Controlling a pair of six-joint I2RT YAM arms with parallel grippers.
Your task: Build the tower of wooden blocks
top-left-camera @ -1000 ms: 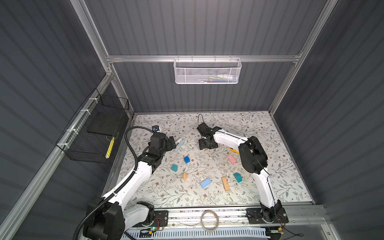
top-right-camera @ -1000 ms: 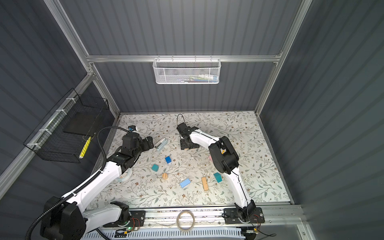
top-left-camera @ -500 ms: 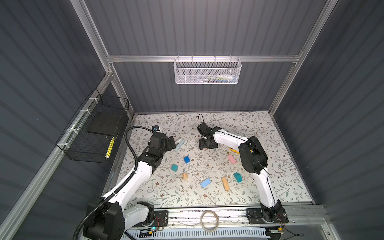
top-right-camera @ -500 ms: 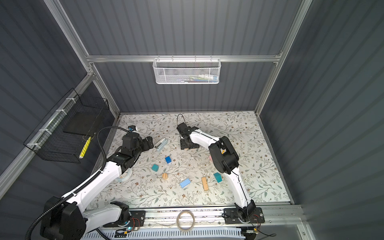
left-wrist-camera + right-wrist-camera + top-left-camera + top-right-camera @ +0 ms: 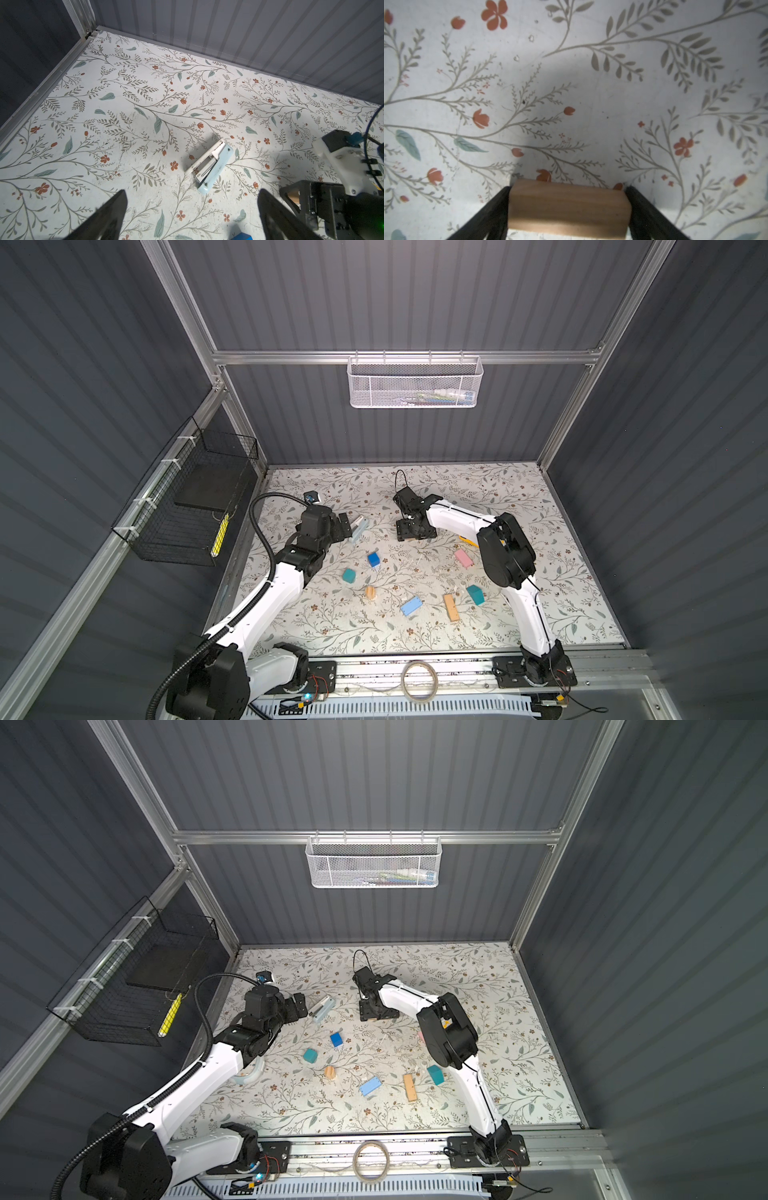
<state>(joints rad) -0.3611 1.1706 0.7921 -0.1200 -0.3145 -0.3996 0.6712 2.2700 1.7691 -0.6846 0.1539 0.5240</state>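
No tower stands; the wood blocks lie loose on the floral table. In both top views I see a dark blue cube (image 5: 373, 559), a teal block (image 5: 349, 575), a small tan block (image 5: 370, 592), a light blue block (image 5: 412, 606), a tan bar (image 5: 451, 607), a teal roof piece (image 5: 475, 594) and a pink block (image 5: 463, 558). My right gripper (image 5: 415, 533) points down at mid-table, its fingers against both ends of a tan block (image 5: 568, 205). My left gripper (image 5: 192, 193) is open and empty beside the stapler (image 5: 209, 166).
A yellow calculator (image 5: 467, 540) lies partly hidden behind the right arm. A tape roll (image 5: 249, 1075) sits under the left arm and another (image 5: 418, 674) on the front rail. A white mesh basket (image 5: 415, 383) hangs on the back wall, a black wire basket (image 5: 195, 497) on the left.
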